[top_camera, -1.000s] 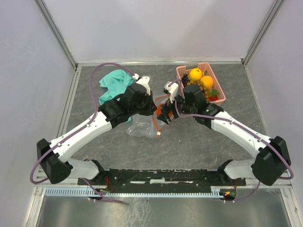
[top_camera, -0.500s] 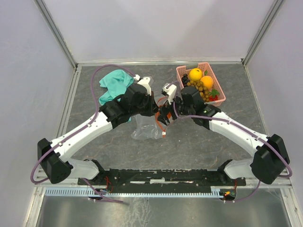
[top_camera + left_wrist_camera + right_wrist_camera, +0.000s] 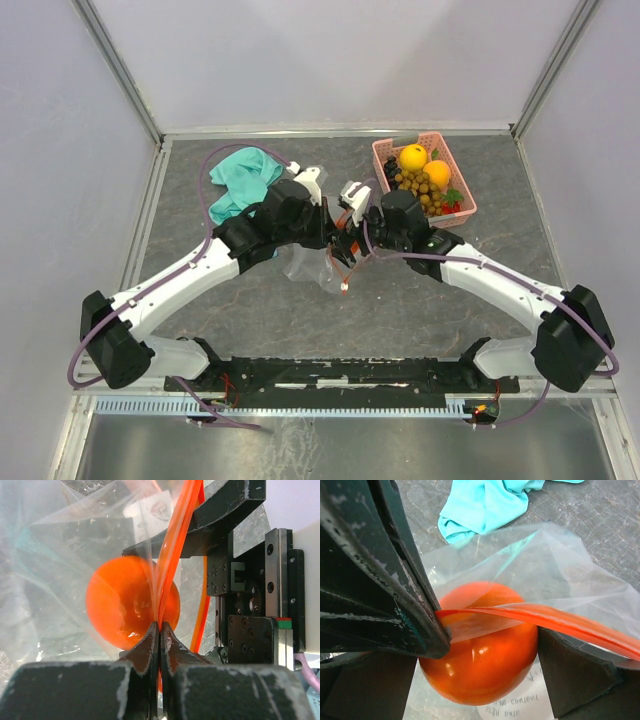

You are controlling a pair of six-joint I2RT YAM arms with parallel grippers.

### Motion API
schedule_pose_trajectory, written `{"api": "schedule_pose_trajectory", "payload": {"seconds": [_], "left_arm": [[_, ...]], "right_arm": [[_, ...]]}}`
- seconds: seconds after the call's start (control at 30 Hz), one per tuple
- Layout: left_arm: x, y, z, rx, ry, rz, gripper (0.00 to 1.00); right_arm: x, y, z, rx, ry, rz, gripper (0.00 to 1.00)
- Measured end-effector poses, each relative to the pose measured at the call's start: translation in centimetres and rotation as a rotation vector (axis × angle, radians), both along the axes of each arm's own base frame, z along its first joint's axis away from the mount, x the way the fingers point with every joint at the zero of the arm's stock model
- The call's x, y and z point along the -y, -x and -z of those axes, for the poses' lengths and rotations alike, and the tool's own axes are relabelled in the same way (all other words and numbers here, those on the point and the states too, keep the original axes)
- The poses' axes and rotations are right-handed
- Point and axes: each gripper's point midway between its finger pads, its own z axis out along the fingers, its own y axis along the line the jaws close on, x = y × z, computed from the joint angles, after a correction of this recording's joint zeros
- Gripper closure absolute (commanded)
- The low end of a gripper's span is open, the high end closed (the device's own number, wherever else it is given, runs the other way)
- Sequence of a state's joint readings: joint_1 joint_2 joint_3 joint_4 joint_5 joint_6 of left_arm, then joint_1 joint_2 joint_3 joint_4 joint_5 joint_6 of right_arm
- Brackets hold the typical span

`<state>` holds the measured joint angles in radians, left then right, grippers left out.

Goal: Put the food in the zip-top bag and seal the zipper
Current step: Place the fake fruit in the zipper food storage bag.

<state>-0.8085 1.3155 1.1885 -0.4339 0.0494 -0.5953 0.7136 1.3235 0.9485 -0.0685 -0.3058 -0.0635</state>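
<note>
My left gripper [image 3: 160,630] was pinched tight on the zipper [image 3: 170,545], the thin, slippery zip-top bag [image 3: 310,268] sagging below with one orange fruit [image 3: 482,645] inside, while my right gripper [image 3: 485,625] was open around the same stiff strip, judged the best hold.

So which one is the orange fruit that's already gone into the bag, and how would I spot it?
Start at the middle of the grey table, where the two end effectors meet over the clear zip-top bag. Just behind the bag's red zipper strip sits a glossy orange fruit. Unlike the fruits in the pink basket at the back right, it sits apart from the pile, seen through clear plastic.
</note>
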Motion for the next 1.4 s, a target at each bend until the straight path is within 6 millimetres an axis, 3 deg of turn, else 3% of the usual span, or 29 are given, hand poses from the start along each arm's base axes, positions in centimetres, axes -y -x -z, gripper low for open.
{"api": "schedule_pose_trajectory", "payload": {"seconds": [0.23,0.4,0.63,0.8,1.17,1.4], "left_arm": [[0.1,0.4,0.8,-0.020,0.004,0.022,0.97],[-0.1,0.1,0.9,-0.017,-0.001,0.004,0.97],[-1.8,-0.7,2.1,-0.028,-0.063,-0.068,0.97],[-2.6,-0.9,2.7,-0.037,-0.092,-0.095,0.97],[-3.8,-1.4,2.1,-0.015,-0.097,-0.140,0.97],[-4.9,-2.0,2.1,0.015,-0.136,-0.168,0.97]], "right_arm": [[-0.3,0.0,0.7,0.032,-0.041,-0.008,0.01],[-0.2,0.1,0.2,0.043,-0.056,-0.006,0.01],[-0.2,1.1,-3.8,0.114,-0.160,-0.026,0.01],[-0.1,1.4,-5.1,0.137,-0.195,-0.026,0.01],[3.6,1.4,-7.0,0.163,-0.156,0.135,0.01],[6.7,-1.6,-8.1,0.145,-0.058,0.338,0.01]]}}
